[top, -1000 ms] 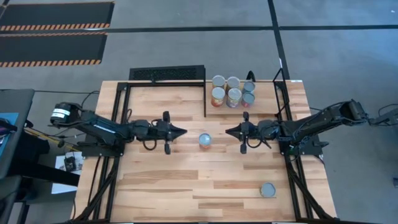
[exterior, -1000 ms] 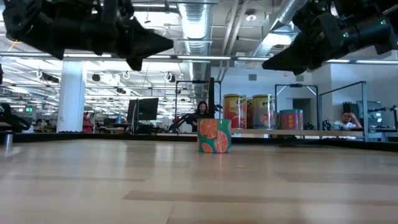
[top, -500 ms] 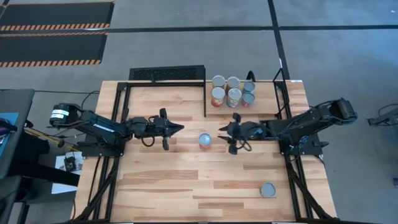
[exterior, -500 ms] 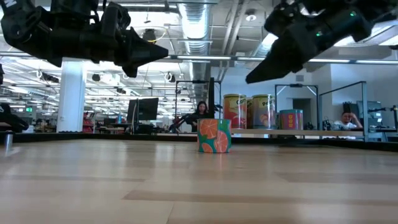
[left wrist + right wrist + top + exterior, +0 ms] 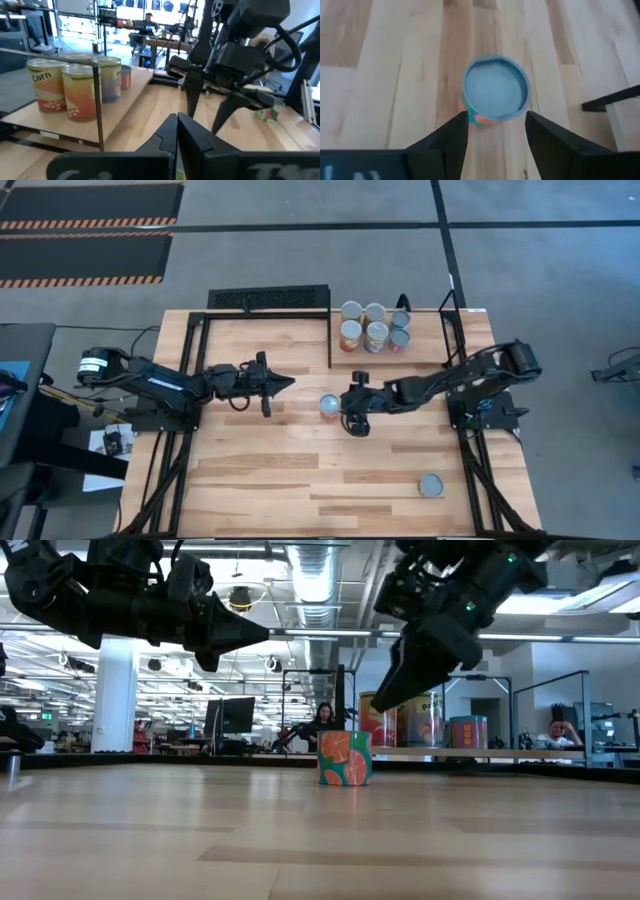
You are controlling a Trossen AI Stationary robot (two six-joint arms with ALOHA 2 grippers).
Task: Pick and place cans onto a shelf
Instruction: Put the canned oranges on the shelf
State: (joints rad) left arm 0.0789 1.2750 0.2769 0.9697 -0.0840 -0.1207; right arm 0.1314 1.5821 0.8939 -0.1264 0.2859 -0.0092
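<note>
Right pincer [image 5: 347, 402] hung above the desk [image 5: 260, 470] with its fingers [image 5: 447, 137] spread wide, just beside an upright orange-labelled can [image 5: 329, 405] whose silver lid sat between the fingertips in the wrist view. Left pincer [image 5: 288, 384] hovered on the can's other side, fingers pressed together. Beyond the right pincer, six cans [image 5: 374, 327] stood on the shelf [image 5: 425, 352]; another can [image 5: 431, 485] stood well in front of it.

Grey floor [image 5: 520, 240], striped black mats [image 5: 85, 258]
</note>
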